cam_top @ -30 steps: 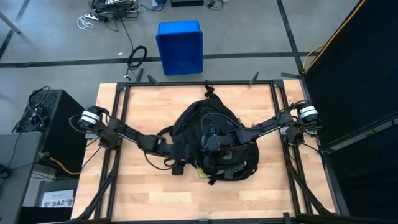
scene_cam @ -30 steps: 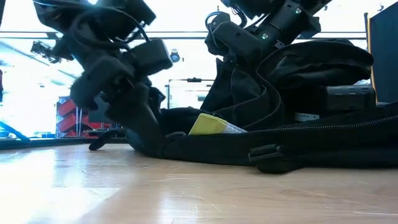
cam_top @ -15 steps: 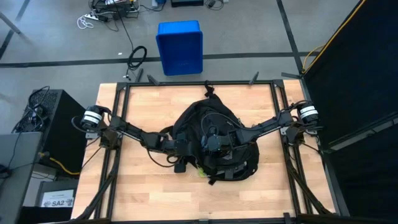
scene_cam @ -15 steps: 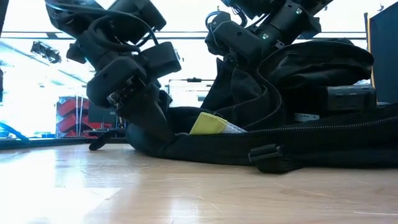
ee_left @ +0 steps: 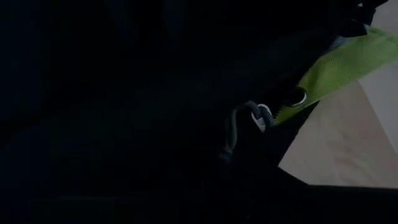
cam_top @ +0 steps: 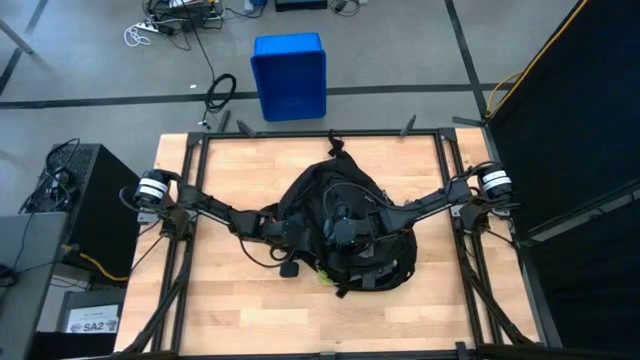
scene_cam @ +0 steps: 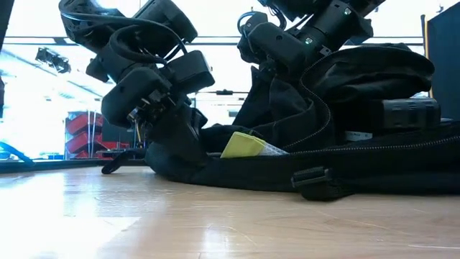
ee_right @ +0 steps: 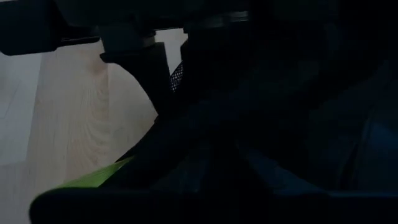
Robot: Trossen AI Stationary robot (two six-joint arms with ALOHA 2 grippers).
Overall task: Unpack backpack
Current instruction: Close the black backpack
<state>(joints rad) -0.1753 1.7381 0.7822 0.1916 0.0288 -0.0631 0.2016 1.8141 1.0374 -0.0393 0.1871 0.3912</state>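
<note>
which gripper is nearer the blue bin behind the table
Right, narrowly. The right gripper sits over the backpack middle; the left gripper is at its left edge. The blue bin lies beyond both.

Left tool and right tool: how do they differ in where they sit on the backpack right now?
The left tool is at the backpack's left edge, low near the table; the right tool is over the bag's middle, higher up.

In the low view the left tool presses into the bag's end, while the right tool holds fabric raised above the opening, where a yellow-green item shows.

Both are shut on black fabric.
</note>
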